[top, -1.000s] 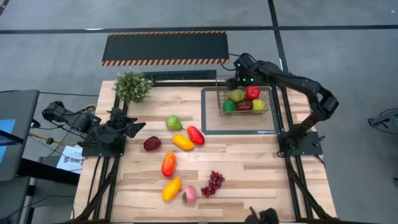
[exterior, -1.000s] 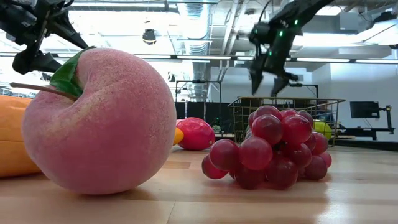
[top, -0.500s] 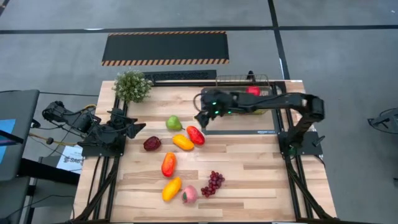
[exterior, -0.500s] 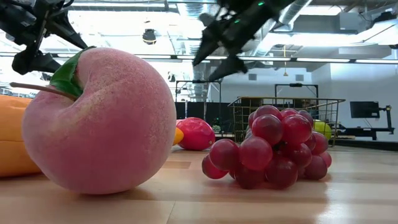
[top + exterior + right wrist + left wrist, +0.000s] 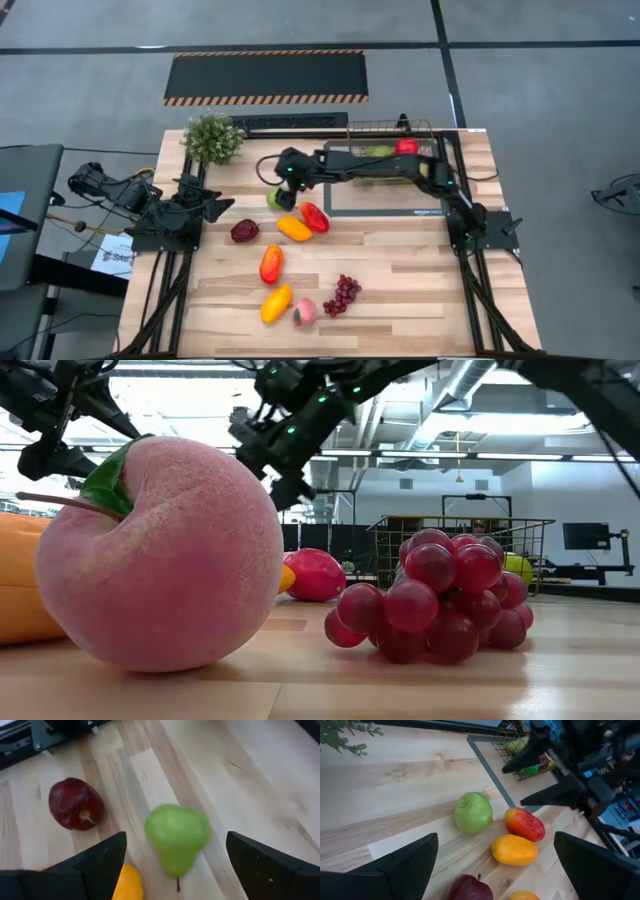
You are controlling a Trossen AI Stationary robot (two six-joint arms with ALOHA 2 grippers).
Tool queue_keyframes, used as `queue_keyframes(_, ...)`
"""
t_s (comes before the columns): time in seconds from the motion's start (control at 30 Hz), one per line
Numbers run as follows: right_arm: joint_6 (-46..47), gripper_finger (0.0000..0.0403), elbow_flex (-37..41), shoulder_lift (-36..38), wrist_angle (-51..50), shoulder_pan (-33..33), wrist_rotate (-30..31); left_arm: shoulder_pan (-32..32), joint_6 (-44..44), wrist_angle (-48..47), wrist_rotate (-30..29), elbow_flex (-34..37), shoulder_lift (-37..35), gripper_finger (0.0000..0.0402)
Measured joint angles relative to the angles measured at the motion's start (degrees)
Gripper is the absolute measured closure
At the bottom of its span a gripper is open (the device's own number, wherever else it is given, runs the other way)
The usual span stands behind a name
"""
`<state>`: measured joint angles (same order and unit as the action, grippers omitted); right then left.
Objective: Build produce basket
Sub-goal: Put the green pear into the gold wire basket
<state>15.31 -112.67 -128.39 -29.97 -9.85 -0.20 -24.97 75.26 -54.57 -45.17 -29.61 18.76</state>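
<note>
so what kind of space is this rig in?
Likely a robotics lab or industrial workspace: exposed ceiling ducts, grey floor with a hazard-striped mat, and a wooden table carrying toy fruit such as grapes and a wire basket.

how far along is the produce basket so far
Partly done: a few fruits already sit in the basket. In hand: the open right gripper hovers over the green pear. Left: seven more loose on the table. The left gripper waits aside, open.
</note>
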Motion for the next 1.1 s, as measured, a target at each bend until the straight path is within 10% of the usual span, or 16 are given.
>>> queue_keyframes(0.77,-3.56,0.0043,-13.74,-16.64,-4.38,-1.23,-0.99,0.0,0.2,-0.04,-0.29,0.0,-0.02,0.0017)
queue_keyframes(1.1,-0.8,0.0118,-13.62,-16.73,-7.58,-0.89,-1.03,0.0,0.2,-0.04,-0.31,0.0,-0.02,0.0017)
